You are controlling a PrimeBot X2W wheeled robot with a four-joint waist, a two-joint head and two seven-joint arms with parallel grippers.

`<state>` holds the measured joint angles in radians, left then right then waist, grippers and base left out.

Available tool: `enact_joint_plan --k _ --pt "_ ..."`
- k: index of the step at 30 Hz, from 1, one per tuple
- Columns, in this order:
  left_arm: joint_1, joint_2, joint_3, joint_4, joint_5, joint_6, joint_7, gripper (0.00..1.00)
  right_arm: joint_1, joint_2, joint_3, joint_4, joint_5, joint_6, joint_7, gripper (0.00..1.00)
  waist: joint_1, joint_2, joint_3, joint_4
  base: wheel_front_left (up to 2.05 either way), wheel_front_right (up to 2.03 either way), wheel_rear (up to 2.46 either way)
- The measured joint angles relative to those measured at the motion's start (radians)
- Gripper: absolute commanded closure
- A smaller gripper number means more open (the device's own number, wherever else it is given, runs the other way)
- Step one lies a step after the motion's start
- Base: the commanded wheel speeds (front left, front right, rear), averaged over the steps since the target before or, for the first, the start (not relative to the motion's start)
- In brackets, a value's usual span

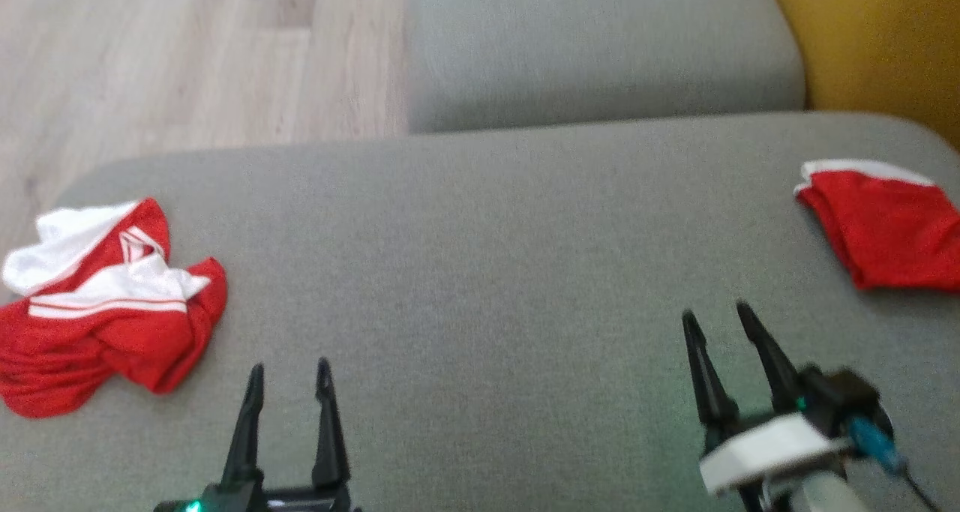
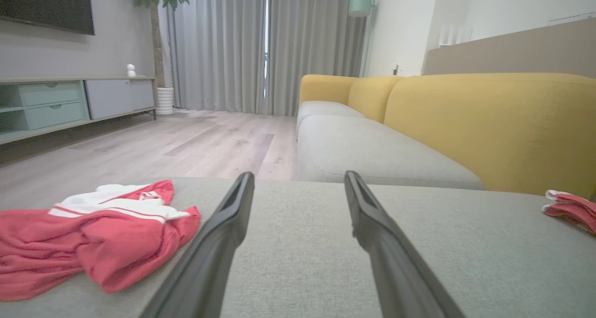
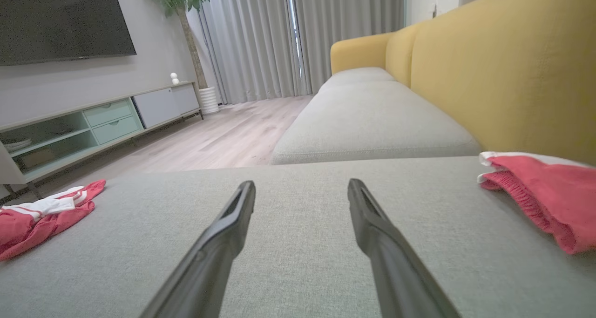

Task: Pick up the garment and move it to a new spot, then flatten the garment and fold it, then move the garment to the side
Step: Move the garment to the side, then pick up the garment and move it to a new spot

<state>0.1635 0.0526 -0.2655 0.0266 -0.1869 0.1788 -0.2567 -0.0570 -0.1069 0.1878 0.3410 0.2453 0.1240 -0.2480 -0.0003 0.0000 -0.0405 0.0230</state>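
2 garments: crumpled garment (image 1: 112, 309), folded garment (image 1: 885, 227) | 2 tools: left tool (image 1: 291, 363), right tool (image 1: 714, 309), both spread (over grey cushion (image 1: 487, 272))

Red, white-striped garment (image 1: 112, 324); grey cushion (image 1: 487, 235)

You're looking at matt grey woven cloth on the seat cushion (image 1: 487, 235), thin red-and-white cloth in the crumpled garment (image 1: 105, 309), pale matt wood-grain planks on the floor (image 1: 187, 55), and smooth dark plastic on the fingers (image 1: 328, 422).
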Motion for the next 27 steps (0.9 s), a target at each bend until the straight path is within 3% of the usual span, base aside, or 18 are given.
enact_joint_plan --k 3,8,16,27 --pt "0.039 0.001 0.023 -0.021 0.007 0.016 0.000 0.00 0.106 0.020 -0.037 -0.066 -0.047 0.000 0.000 0.00 0.0000 0.0000 -0.044 0.012 0.00 0.00 0.00" --pt "0.121 0.002 0.040 -0.032 0.039 0.013 0.000 0.00 0.239 0.045 -0.064 -0.078 -0.061 0.000 0.000 0.00 0.0000 0.0000 -0.093 0.026 0.00 0.00 0.00" --pt "0.149 0.003 0.045 -0.027 0.056 -0.021 0.000 0.00 0.253 0.056 -0.077 -0.093 -0.070 0.000 0.000 0.00 0.0001 0.0000 -0.116 0.020 0.00 0.00 0.00" --pt "0.149 0.003 0.046 -0.018 0.056 -0.022 0.000 0.00 0.253 0.060 -0.075 -0.097 -0.069 0.000 0.000 0.00 0.0003 0.0000 -0.116 0.008 0.00 0.00 0.00"
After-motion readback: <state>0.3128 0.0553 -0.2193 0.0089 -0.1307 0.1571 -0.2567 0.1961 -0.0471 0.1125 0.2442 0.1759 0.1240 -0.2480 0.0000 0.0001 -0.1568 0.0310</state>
